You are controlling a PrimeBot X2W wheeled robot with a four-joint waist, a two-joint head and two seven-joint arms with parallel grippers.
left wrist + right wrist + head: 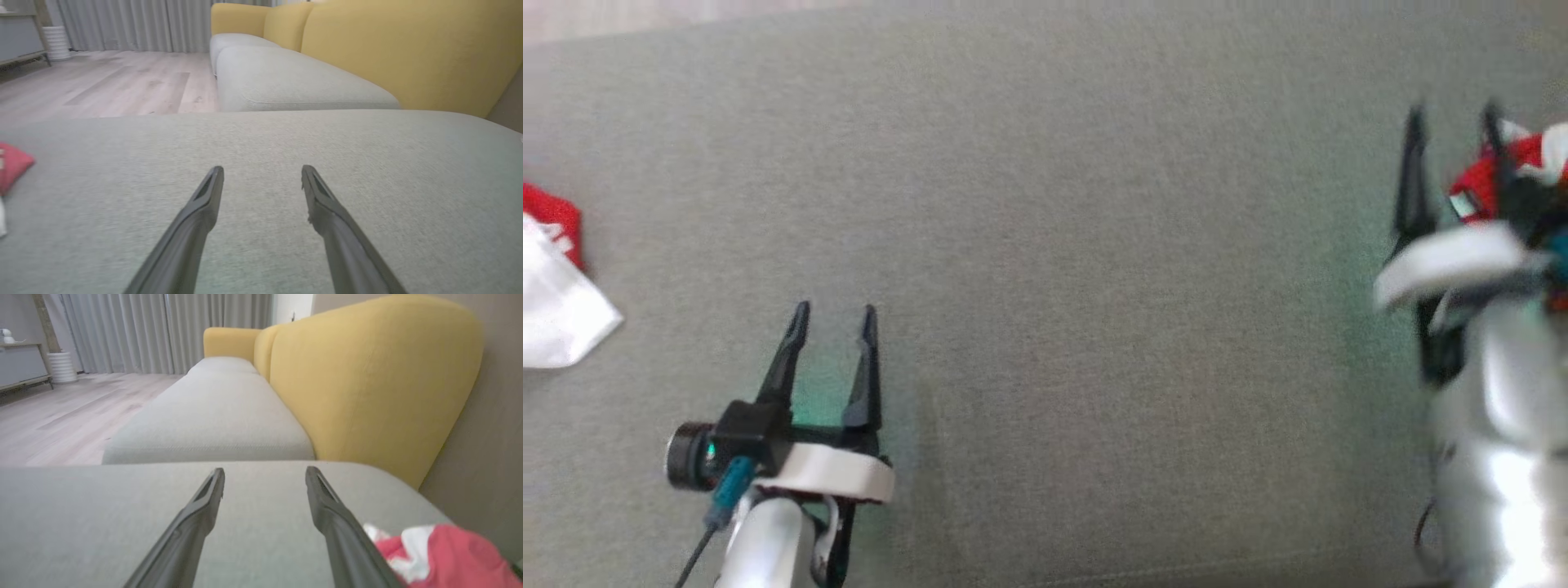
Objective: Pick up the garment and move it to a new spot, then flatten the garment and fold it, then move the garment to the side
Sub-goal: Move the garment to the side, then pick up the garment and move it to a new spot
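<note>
Red-and-white garment (1529, 153): crumpled heap on grey cushion (1094, 245), at 3 o'clock edge of head view. Just beside it, at its 9 o'clock, right gripper (1454, 118), blurred. One finger overlaps heap in head view; contact cannot be told. Its jaws spread wide with nothing between; in right wrist view garment lies at 5 o'clock, outside fingers. At 7 o'clock, left gripper (836, 309): wide, empty, over bare cushion. At 9 o'clock edge, second red-and-white cloth (556, 278). Beyond, yellow sofa back (367, 388).
</note>
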